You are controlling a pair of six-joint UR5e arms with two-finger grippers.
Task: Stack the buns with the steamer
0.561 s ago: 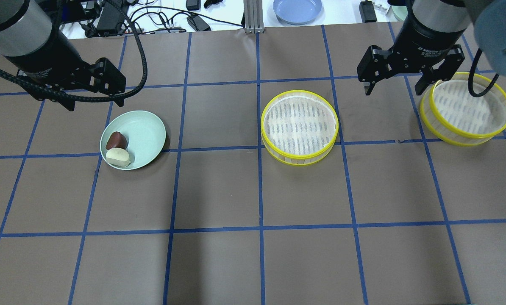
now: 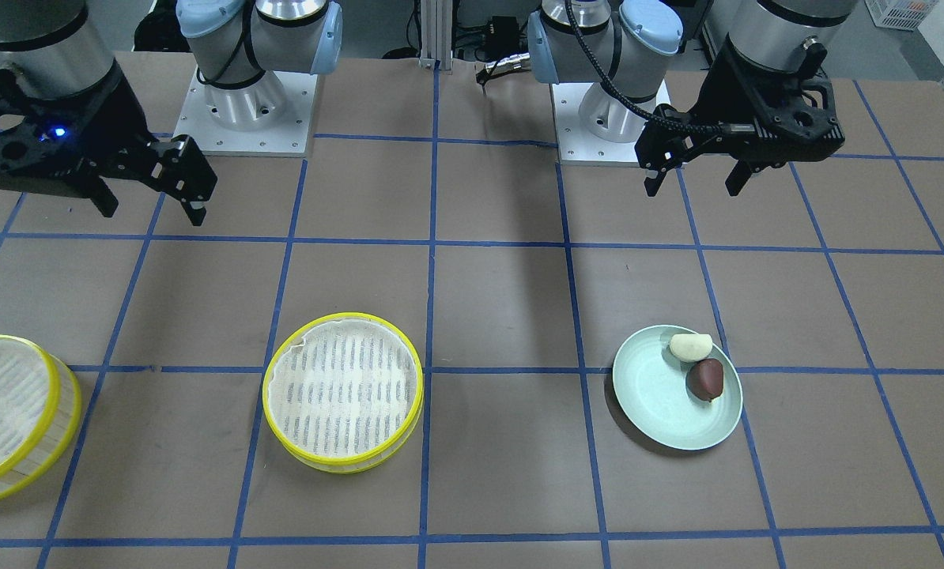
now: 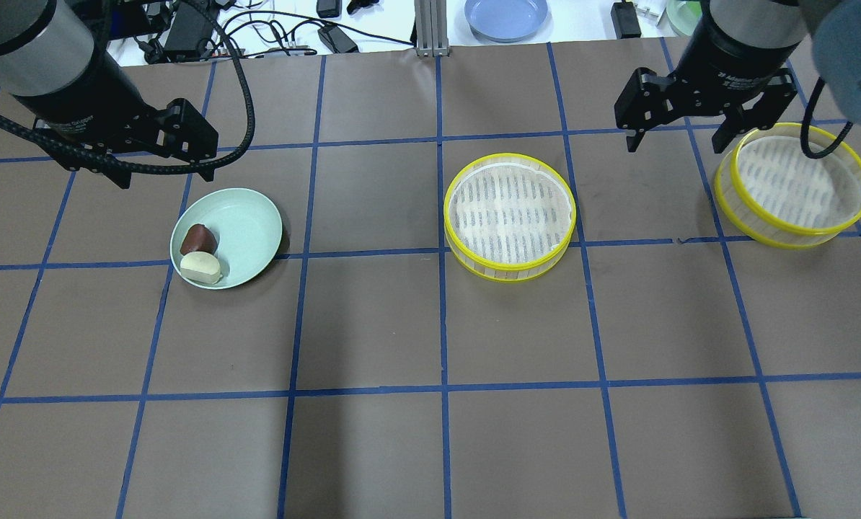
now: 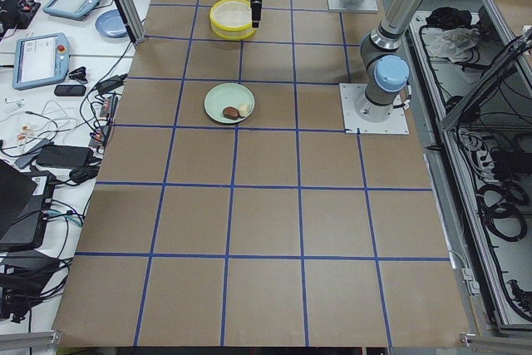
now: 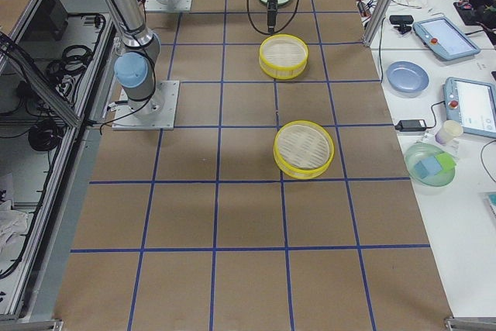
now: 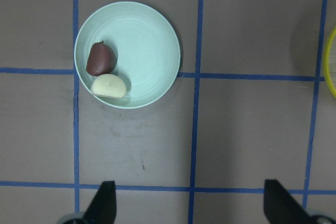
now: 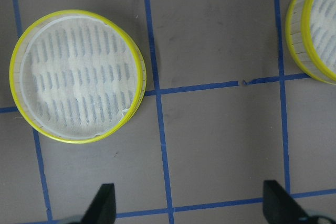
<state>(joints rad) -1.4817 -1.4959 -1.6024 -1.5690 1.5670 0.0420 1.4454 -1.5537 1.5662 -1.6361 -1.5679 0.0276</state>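
Two buns lie side by side on a pale green plate (image 3: 257,216): a cream-white bun (image 3: 200,267) and a dark reddish-brown bun (image 3: 198,238). In the left wrist view the brown bun (image 6: 101,59) and the cream bun (image 6: 109,85) sit at the plate's (image 6: 147,51) left side. My left gripper (image 3: 165,176) is open and empty, raised just behind the plate. A yellow-rimmed steamer (image 3: 510,216) stands at the centre, and a second steamer (image 3: 795,184) at the right. My right gripper (image 3: 676,146) is open and empty, raised between the two steamers.
A blue plate (image 3: 506,16) and cables lie beyond the table's far edge. The two robot bases (image 2: 247,103) stand at the robot's side of the table. Blue tape lines grid the brown table.
My right gripper has moved a little toward the far edge of the table. My left gripper has not moved. Buns and steamers have not moved.
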